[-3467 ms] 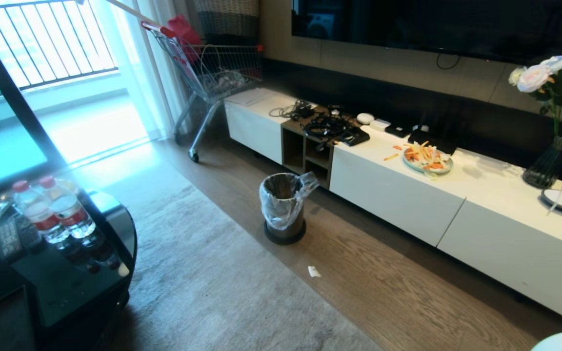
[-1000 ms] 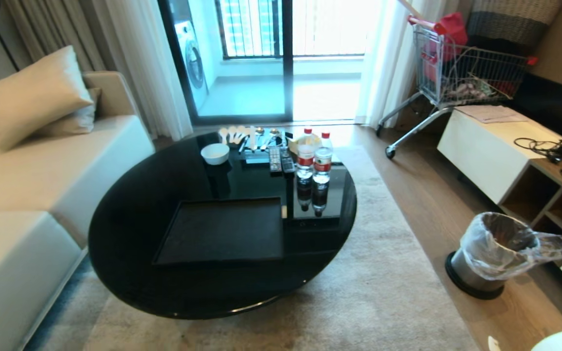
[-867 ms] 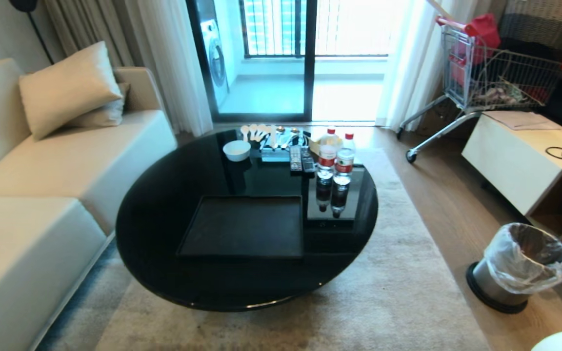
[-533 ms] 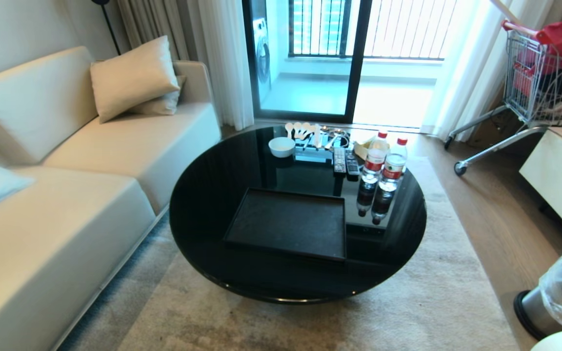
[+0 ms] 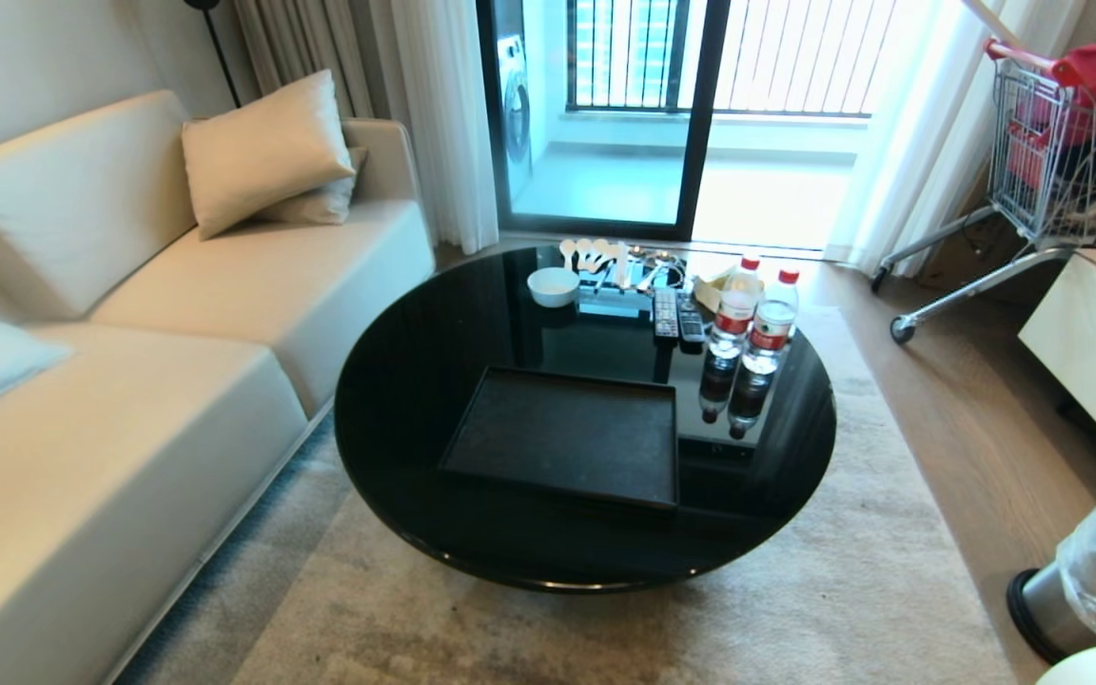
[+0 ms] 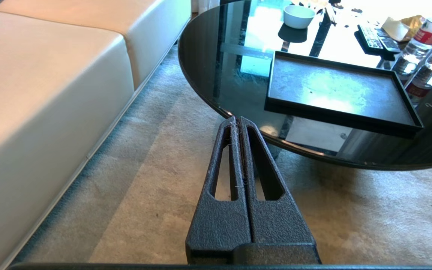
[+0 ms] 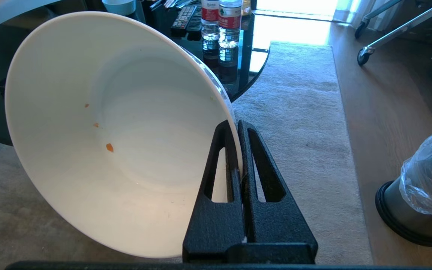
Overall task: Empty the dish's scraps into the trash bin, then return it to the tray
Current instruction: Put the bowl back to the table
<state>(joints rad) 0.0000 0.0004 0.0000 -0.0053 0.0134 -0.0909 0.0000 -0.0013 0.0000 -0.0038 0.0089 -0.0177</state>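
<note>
Since the dish, tilted and empty but for a few orange flecks, is pinched by its rim in the right gripper short of the bench, the robot should level it before lowering it onto the tray, while the left gripper hangs closed and empty.

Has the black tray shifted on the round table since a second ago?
No. The tray sits at the same spot beside the water bottles on the table; only the camera swung.
</note>
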